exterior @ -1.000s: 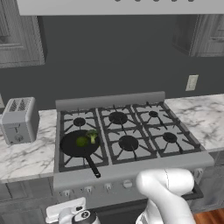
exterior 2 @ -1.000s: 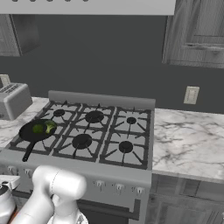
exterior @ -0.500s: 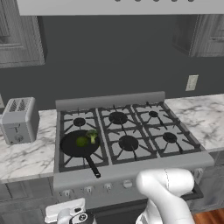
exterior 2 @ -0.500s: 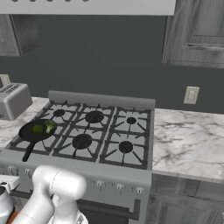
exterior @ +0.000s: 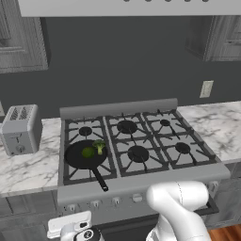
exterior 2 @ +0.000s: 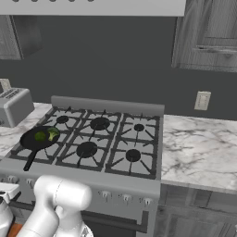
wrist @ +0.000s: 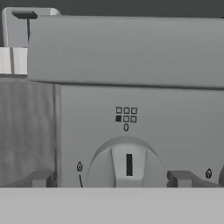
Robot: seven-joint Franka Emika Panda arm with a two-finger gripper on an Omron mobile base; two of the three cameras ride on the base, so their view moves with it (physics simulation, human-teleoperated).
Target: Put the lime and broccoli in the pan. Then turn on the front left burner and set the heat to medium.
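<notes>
Green lime [exterior: 87, 152] and broccoli [exterior: 99, 146] sit unmoved in the pan [exterior: 85, 155] on the stove's front-left corner; loading done. My gripper [wrist: 113, 178], fingers spread, has crept nearer, straddling the knob [wrist: 126, 164], pointer upright: burner off.

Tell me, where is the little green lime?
The lime sits inside the black pan on the stove's front left burner, right beside the broccoli.
</notes>
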